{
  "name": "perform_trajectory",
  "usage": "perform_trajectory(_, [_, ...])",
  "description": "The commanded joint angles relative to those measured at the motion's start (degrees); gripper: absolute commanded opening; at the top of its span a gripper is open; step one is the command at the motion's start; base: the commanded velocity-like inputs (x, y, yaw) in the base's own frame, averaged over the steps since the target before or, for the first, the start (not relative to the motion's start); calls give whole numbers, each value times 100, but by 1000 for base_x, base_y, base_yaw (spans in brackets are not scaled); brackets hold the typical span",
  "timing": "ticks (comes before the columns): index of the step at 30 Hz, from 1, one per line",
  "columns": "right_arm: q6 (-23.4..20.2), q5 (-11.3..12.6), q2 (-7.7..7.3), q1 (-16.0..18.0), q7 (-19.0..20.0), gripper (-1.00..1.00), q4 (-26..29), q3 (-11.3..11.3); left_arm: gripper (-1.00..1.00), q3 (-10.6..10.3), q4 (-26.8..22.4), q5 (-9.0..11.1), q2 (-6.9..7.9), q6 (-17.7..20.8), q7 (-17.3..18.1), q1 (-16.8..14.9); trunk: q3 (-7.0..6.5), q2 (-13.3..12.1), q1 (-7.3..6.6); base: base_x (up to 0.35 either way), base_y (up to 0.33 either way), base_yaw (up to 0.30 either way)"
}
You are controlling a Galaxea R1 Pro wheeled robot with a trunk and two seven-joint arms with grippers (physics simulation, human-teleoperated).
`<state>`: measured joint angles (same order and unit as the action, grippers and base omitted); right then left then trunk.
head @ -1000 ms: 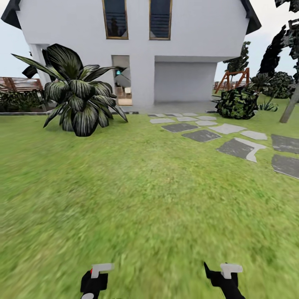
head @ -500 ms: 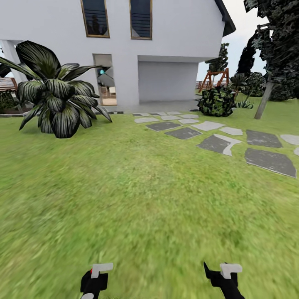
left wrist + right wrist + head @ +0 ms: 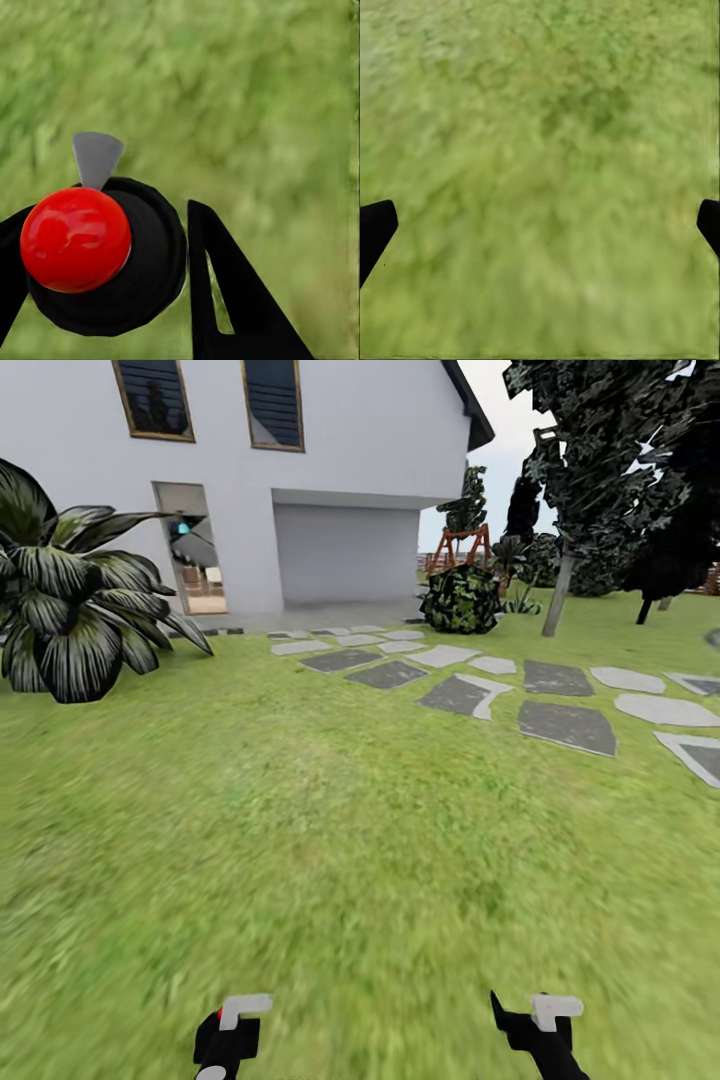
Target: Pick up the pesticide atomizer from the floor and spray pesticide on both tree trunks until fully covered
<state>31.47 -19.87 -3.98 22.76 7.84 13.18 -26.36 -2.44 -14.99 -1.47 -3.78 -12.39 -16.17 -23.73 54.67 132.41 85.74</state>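
A dark round-bodied pesticide atomizer (image 3: 142,277) with a red knob sits between the black fingers of my left gripper (image 3: 101,217), which is shut on it. In the head view that gripper (image 3: 232,1025) hangs low over the grass floor (image 3: 340,860) with a speck of red showing. To its right, my right gripper (image 3: 525,1010) is open and holds nothing; its wrist view has the fingers wide apart (image 3: 540,217) over blurry grass. One tree (image 3: 600,450) stands far ahead on the right, its pale tree trunk (image 3: 556,595) leaning slightly. A second, darker trunk (image 3: 650,605) rises further right.
Grey stepping stones (image 3: 565,725) cross the lawn from the white house (image 3: 340,450) toward the right. A broad-leaved striped plant (image 3: 70,610) stands at the left, with a round dark bush (image 3: 460,600) near the garage and a wooden swing frame (image 3: 460,548) behind it.
The whole view has swung to the right: house and striped plant slid left, and the trees came further into view. Both grippers keep their place in the picture.
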Motion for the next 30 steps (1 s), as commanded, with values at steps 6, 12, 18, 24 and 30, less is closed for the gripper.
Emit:
perform_trajectory(6, [0, 0, -2, 0, -1, 100, 0, 0, -100, -2, 2, -2, 0, 0, -3, 0, 13, 0, 0, -92, -268, -286])
perform_trajectory(12, [0, 0, 1, 0, -2, 100, 0, 0, -100, -2, 1, -2, 0, 0, -1, 0, 27, 0, 0, -85, -269, -286])
perform_trajectory(18, [0, 0, 3, 0, -2, 100, 0, 0, -100, -2, 1, -2, 0, 0, -5, 0, 41, 0, 0, -76, -269, -286])
perform_trajectory(24, [0, 0, 1, 0, -2, 100, 0, 0, -100, -2, -3, -2, 0, 0, -8, 0, 57, 0, 0, -75, -269, -286])
perform_trajectory(30, [0, 0, -4, 0, -2, 100, 0, 0, -100, -2, -3, -2, 0, 0, -5, 0, 76, 0, 0, -76, -269, -286])
